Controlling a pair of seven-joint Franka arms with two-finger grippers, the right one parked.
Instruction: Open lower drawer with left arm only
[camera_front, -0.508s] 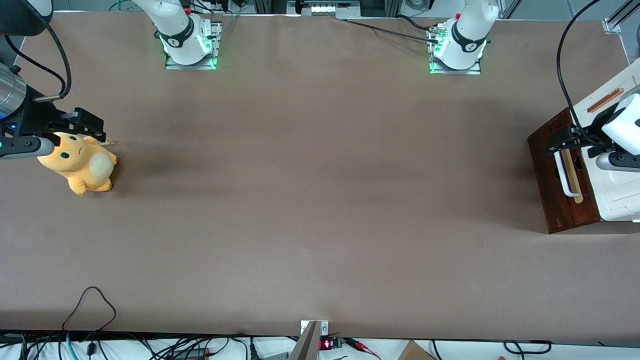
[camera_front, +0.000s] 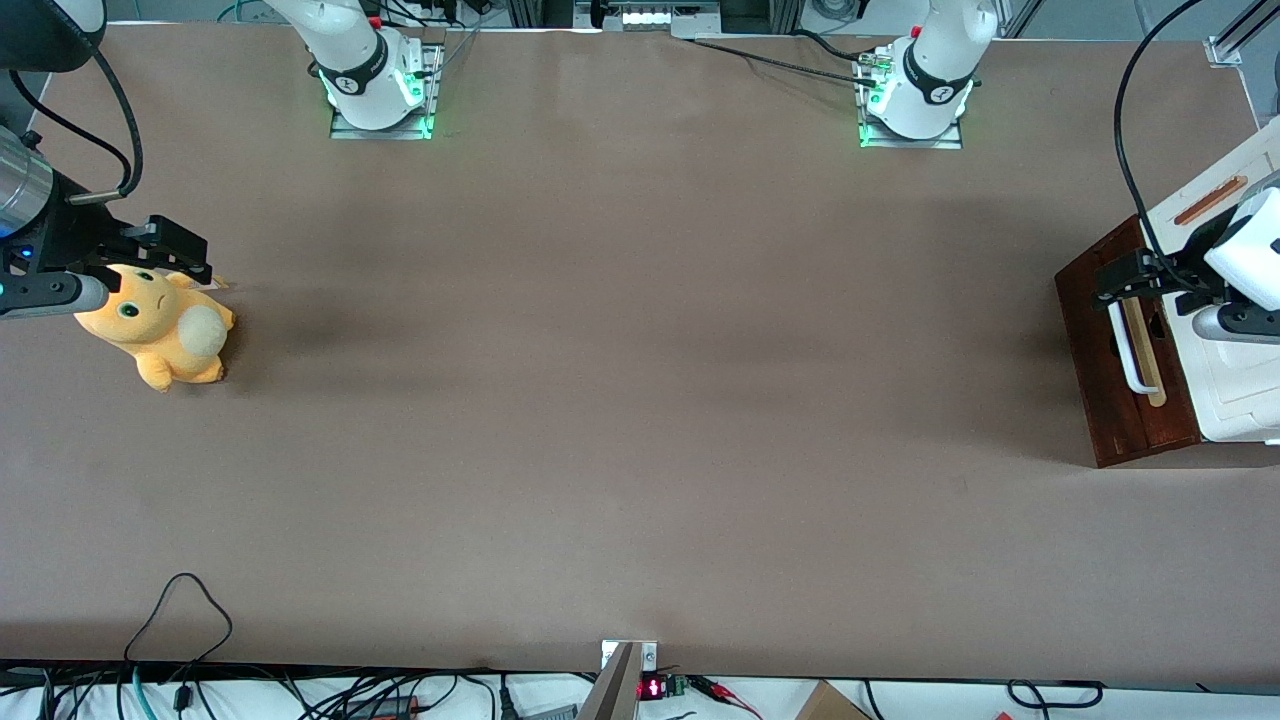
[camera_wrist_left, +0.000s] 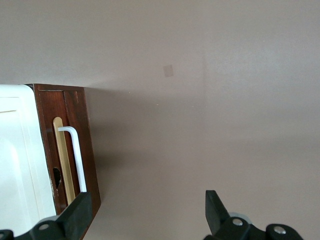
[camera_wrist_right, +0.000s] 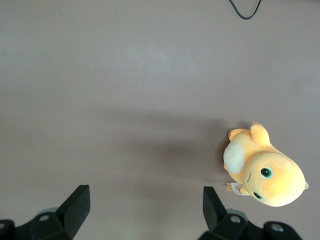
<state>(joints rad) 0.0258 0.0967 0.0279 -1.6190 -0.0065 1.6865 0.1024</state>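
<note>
The lower drawer (camera_front: 1105, 370) is at the working arm's end of the table. Its dark reddish-brown front (camera_wrist_left: 75, 145) carries a white bar handle (camera_front: 1127, 350) on a pale wood strip. The handle (camera_wrist_left: 78, 160) runs along the front, which sits close against the white cabinet (camera_wrist_left: 17, 160). My left arm's gripper (camera_front: 1125, 278) hovers above the end of the handle farther from the front camera. The gripper (camera_wrist_left: 146, 212) is open and holds nothing. One of its fingers (camera_wrist_left: 77, 215) overlaps the drawer front's edge by the handle. The second finger (camera_wrist_left: 215, 210) hangs over bare table.
The white cabinet (camera_front: 1230, 380) with an orange-brown strip (camera_front: 1210, 200) stands at the table's edge. An orange plush toy (camera_front: 160, 335) lies toward the parked arm's end. Two arm bases (camera_front: 915, 100) stand farthest from the front camera. A black cable loop (camera_front: 180, 610) lies nearest it.
</note>
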